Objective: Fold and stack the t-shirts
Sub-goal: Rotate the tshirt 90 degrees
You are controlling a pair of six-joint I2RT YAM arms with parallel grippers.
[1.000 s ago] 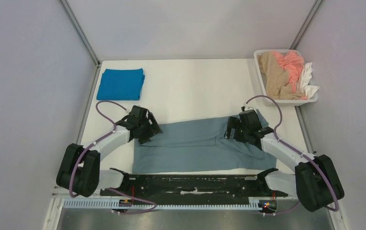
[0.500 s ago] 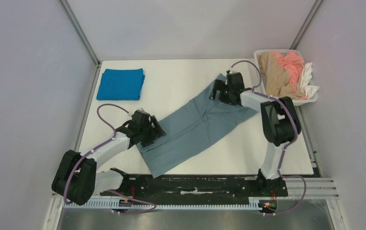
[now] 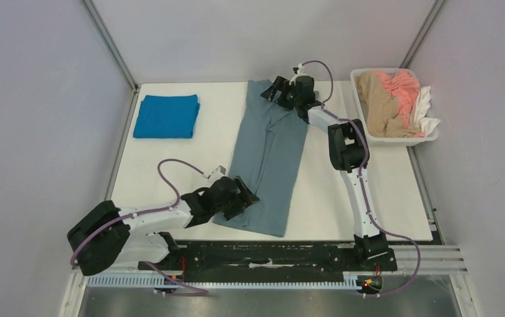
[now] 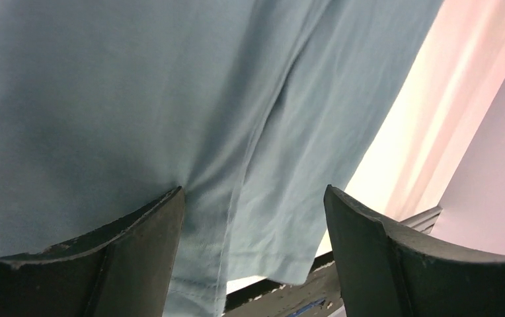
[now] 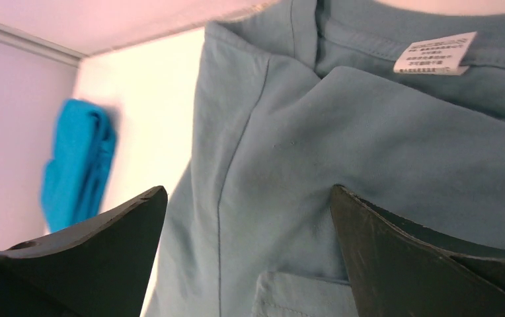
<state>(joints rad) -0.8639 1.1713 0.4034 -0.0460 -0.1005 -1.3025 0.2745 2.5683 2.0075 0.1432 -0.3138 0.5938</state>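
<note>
You had the cobalt blue t-shirt [image 3: 166, 116] folded at 10 o'clock on the table [image 3: 342, 185]; the left gripper [image 3: 244, 197] was at 7 o'clock, at the near left corner of the grey-blue t-shirt [image 3: 266, 158], jaws spread, cloth across the gap but not pinched; that shirt lay as a long strip from 12 to 6 o'clock; the right gripper [image 3: 273, 92], jaws likewise released, was over the collar end at 12; a basket [image 3: 395, 140] of clothes stood at 2. My worry: a pinch catching only the top layer would probably let the folded-in sides fall open; the collar lay near the far edge and might slide off.
</note>
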